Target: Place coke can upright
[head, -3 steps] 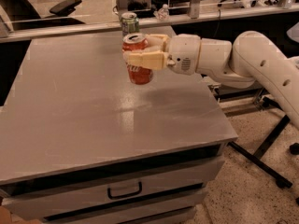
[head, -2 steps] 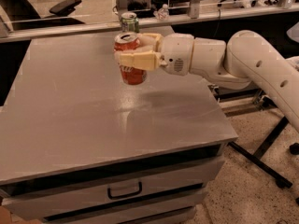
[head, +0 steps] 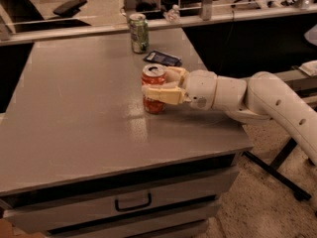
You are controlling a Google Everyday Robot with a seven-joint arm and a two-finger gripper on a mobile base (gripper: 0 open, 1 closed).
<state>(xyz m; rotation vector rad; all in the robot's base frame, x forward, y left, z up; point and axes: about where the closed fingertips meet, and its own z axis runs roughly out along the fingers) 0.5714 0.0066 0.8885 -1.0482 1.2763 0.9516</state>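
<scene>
— Grey desk (head: 74, 133), near edge first: drawer handle (head: 132, 201) in front, bare top behind it. What differs from 1.0 s back?
— Coke can (head: 154, 89) is lower. It was carried clear above the top, with a gap under it. Now its base sits at the surface, apparently touching. Upright, silver top up, right of desk centre.
— End effector (head: 154, 86)?
— Reaches in from the right, level with the can. Clamped on the coke can: near finger (head: 161, 94) lies across the red wall, the other sits behind it. No gap to the can that I can see.
— So the descent is done?
— Judgement: yes, or nearly. Contact with the top can't be confirmed from this angle. What's left is letting go and backing out to the right without tipping it.
— Anything further back in the way?
— Dark flat item (head: 162, 58) just behind the end effector, apart from the can. Green-and-white can (head: 139, 32) upright near the far edge, well apart. Office chair (head: 69, 6) beyond the desk. None should block a rightward retreat.
</scene>
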